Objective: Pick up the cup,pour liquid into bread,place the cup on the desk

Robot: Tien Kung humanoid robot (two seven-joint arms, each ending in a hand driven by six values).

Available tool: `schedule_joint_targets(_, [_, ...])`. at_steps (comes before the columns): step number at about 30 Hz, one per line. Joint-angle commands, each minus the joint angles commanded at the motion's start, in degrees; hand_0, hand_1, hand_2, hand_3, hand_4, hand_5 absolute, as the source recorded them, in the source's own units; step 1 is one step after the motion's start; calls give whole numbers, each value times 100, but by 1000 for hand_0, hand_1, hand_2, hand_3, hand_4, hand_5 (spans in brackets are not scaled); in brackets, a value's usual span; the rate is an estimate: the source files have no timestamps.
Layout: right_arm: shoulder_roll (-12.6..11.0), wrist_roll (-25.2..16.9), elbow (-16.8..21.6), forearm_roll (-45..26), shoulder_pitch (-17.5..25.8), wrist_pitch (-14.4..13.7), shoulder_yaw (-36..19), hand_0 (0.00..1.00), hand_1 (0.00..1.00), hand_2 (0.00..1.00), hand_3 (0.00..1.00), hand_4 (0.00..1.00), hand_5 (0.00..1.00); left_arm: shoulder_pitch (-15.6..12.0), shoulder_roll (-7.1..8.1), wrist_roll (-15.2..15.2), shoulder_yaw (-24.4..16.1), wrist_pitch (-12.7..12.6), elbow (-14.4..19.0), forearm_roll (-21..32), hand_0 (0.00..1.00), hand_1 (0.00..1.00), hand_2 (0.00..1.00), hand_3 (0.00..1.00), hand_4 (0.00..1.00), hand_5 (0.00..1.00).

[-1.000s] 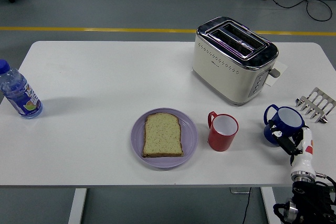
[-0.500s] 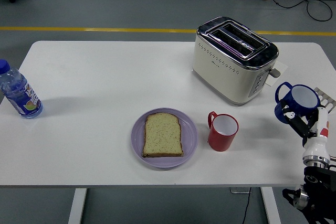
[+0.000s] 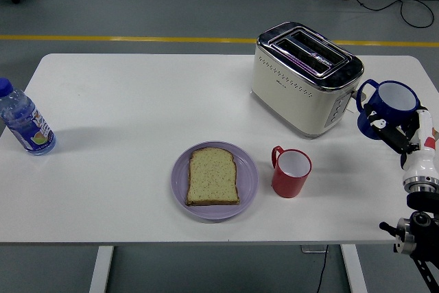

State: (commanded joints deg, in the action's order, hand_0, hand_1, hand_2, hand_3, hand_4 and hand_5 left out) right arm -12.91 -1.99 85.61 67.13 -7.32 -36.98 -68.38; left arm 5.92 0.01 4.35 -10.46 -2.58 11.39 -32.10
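Blue cup (image 3: 388, 109) held aloft in the closed right hand (image 3: 405, 138) at the frame's right edge.

Nearest, low centre, a bread slice (image 3: 213, 176) lies on a purple plate (image 3: 180, 186), a red cup (image 3: 291, 172) just beside it on the right; bare white table (image 3: 137, 94) opens wide leftward to a bottle (image 3: 25, 121) at the left edge. Farther up, the toaster (image 3: 305, 78) stands just left of the raised cup; grey floor with a yellow line lies beyond.

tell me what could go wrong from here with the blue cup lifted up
The right hand holds the blue cup in the air close to the toaster, so swinging it towards the bread could knock the toaster. The red cup stands between the blue cup and the purple plate and could get clipped or catch the pour. Any early tilt would spill onto the table.
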Motion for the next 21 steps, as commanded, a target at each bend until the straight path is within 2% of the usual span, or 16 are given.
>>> schedule_joint_targets(4, [-30,560,304,388,-16,0,11,368,363,550,554,729,2,11,5,1,-5,0,0,-3,634,646,655,550,319,838])
schedule_joint_targets(9, [-74,897,543,776,-87,0,58,368,363,550,554,729,2,23,11,0,-11,1,2,-6,634,646,655,550,319,838])
schedule_joint_targets(10, [-78,935,563,819,-98,0,67,358,363,553,555,695,2,23,12,1,-12,1,2,-5,635,646,655,549,321,842])
schedule_joint_targets(11, [-95,1121,632,1035,-142,0,103,358,363,553,555,695,2,25,14,2,-18,2,3,-2,635,646,655,549,321,842])
schedule_joint_targets(21, [-147,2326,764,2492,-421,0,455,352,362,553,556,681,2,36,29,6,-33,4,3,12,636,645,655,549,322,841])
